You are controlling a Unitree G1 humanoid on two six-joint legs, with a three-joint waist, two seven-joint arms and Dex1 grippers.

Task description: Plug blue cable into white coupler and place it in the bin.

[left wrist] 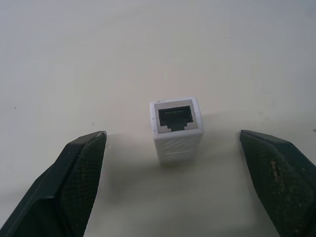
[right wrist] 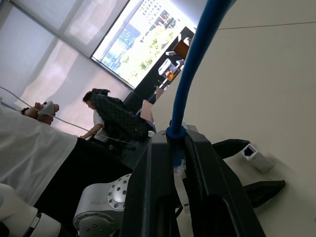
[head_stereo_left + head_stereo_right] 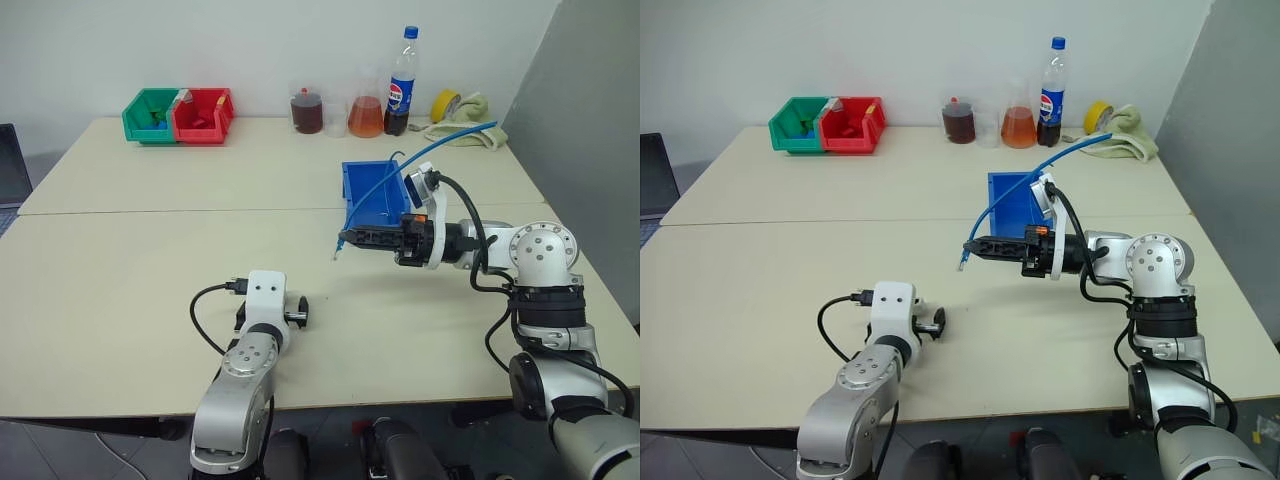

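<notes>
The white coupler [image 1: 176, 129] stands on end on the table, its dark socket face up, between the wide-apart black fingers of my open left gripper [image 1: 173, 136], touching neither. My left gripper [image 3: 298, 312] rests low near the table's front. My right gripper [image 3: 345, 238] hovers above the table's middle, pointing left, shut on the blue cable [image 3: 385, 178] close to its plug end, which hangs just below the fingertips. The cable arcs up and back toward the far right. Behind the right gripper the blue bin [image 3: 378, 190] stands. The right wrist view shows the coupler [image 2: 256, 157] beyond the clamped cable [image 2: 197, 54].
A green bin [image 3: 150, 115] and a red bin [image 3: 205, 115] sit at the back left. Flasks of liquid, a cola bottle [image 3: 402, 85], yellow tape [image 3: 445, 103] and a cloth [image 3: 470, 130] line the back right. A dark laptop [image 3: 10, 165] lies at the left edge. People [image 2: 106, 121] are beyond the table.
</notes>
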